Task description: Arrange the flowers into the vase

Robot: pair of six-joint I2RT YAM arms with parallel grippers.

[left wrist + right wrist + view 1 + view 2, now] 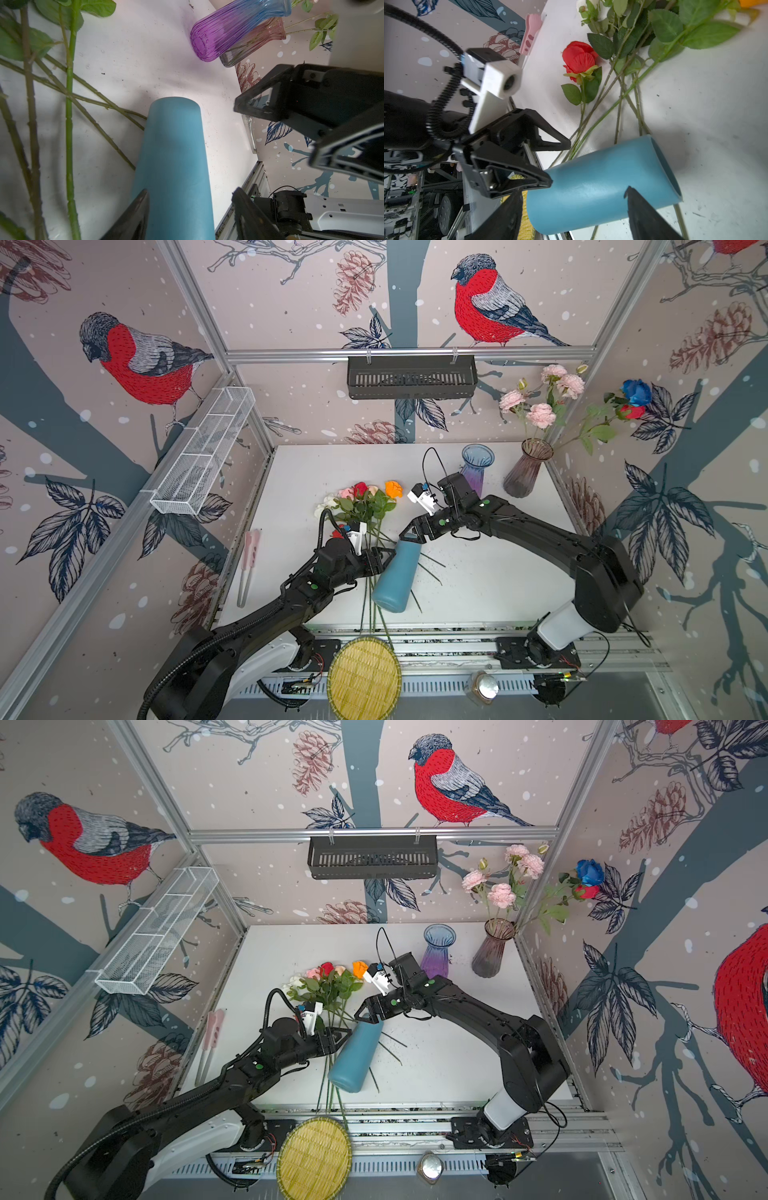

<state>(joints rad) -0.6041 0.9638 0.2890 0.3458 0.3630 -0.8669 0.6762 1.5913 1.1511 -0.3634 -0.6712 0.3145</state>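
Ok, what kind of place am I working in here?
Probably a staged robot test cell, not a home: aluminium frame, bird wallpaper on the walls, left arm and right arm mounted on a rail fronting the white table.

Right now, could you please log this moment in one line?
blue vase lying across flower stems | left gripper open beside it | right gripper open over it

Robot test cell in a lab: two black arms (266, 614) bolted to a rail (449, 645) at a white table (498, 585), boxed in by aluminium framing (407, 353) and bird-print wall panels (291, 302)
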